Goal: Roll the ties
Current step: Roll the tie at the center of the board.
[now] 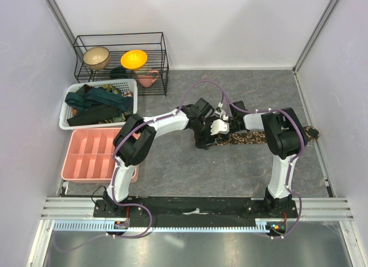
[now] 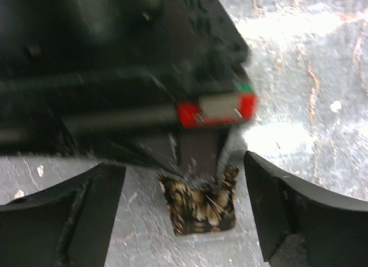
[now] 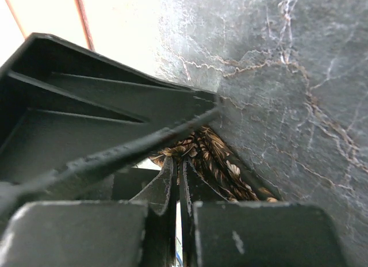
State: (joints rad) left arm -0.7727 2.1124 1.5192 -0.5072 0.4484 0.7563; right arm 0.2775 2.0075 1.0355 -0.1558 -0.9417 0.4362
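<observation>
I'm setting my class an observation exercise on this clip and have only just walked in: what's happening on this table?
Two robot arms meet mid-table over the brown speckled tie, which lies flat, stretching off to the right. The right gripper is shut, pinching the tie's left end. The left gripper stands open with a finger on either side of that end. No finished roll shows yet. More dark ties lie in the white basket, and the pink tray holds nothing.
</observation>
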